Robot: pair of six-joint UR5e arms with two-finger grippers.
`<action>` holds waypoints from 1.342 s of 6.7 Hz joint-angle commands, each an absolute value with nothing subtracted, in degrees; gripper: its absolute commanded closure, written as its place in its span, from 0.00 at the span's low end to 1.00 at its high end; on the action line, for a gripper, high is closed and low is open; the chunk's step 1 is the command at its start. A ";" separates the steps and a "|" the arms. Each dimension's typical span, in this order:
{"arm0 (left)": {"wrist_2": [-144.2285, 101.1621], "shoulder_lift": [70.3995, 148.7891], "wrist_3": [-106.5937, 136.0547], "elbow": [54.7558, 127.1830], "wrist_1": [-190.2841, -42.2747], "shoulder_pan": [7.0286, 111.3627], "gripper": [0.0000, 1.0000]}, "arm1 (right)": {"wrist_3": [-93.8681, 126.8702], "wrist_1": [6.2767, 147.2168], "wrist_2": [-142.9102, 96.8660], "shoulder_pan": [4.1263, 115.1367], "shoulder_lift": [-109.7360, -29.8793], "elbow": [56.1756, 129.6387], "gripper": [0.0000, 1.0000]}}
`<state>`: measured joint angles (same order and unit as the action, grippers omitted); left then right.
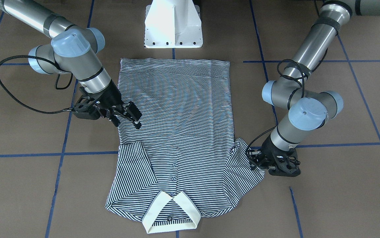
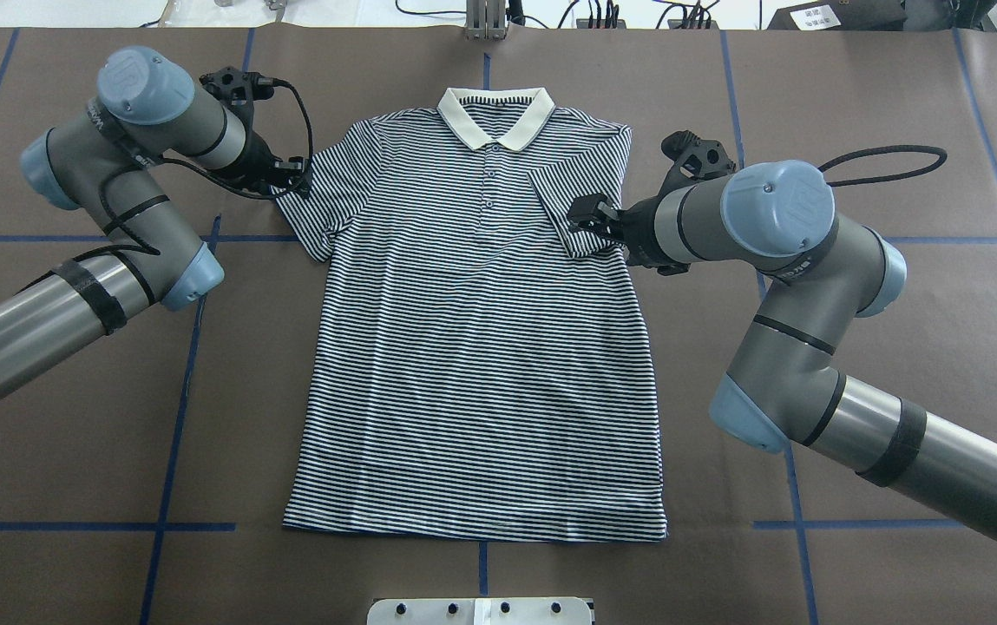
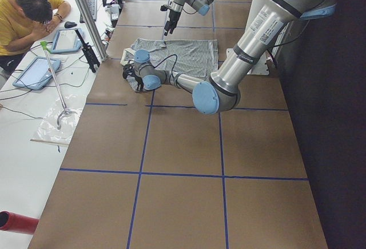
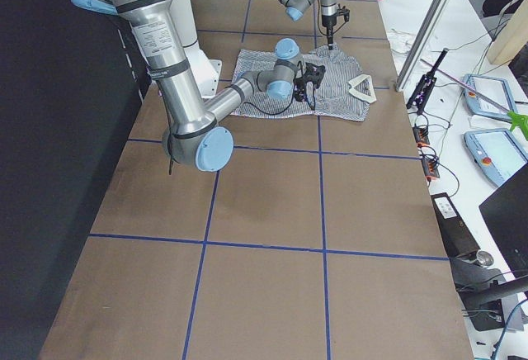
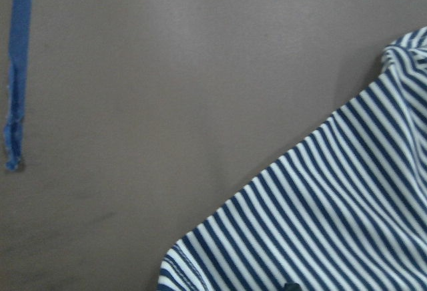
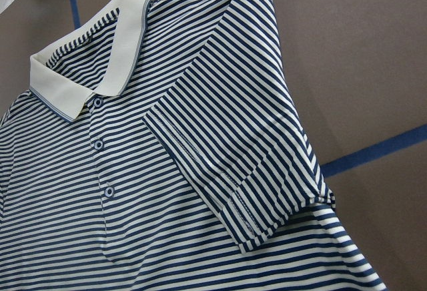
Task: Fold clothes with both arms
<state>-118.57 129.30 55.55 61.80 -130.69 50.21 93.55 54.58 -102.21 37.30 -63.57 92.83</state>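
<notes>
Currently: Shirt Flat, One Sleeve Folded

The navy-and-white polo shirt (image 2: 472, 365) is being supported face up on the table (image 2: 897, 304), with the cream collar (image 2: 498, 117) farthest from the robot. One sleeve (image 6: 233, 151) is lying folded across the chest, near the right gripper (image 1: 133, 115), whose fingers are being held apart. The left gripper (image 1: 255, 161) is being held at the edge of the spread sleeve (image 2: 324, 217); its finger state cannot be told.

The polo shirt (image 2: 481, 365) has thin navy-and-white horizontal stripes. Its collar (image 2: 461, 121) is cream with a thin blue-grey edge line. The buttons (image 6: 98, 145) are navy. The table (image 2: 897, 330) surface is brown and carries a grid of blue tape lines (image 2: 173, 434). The left arm (image 1: 312, 49) and right arm (image 1: 24, 15) are silver-grey with light-blue joint caps (image 1: 69, 41) and black cables (image 1: 44, 112). The left gripper (image 1: 258, 162) and right gripper (image 1: 127, 123) are black. The pedestal (image 1: 173, 23) is white.
</notes>
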 commanded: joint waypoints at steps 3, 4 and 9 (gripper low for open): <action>-121.20 131.03 59.30 62.75 -130.35 51.07 1.00 | 93.43 54.58 -102.04 37.26 -64.07 92.72 0.00; -120.94 134.79 64.46 62.58 -129.56 50.37 1.00 | 92.99 54.41 -102.39 37.53 -64.86 93.42 0.00; -110.04 141.68 71.37 56.95 -126.83 42.63 0.39 | 90.00 54.40 -102.22 37.35 -66.18 94.31 0.00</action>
<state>-110.72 141.35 71.07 57.18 -126.80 42.78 90.10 54.41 -102.25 37.45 -66.15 94.35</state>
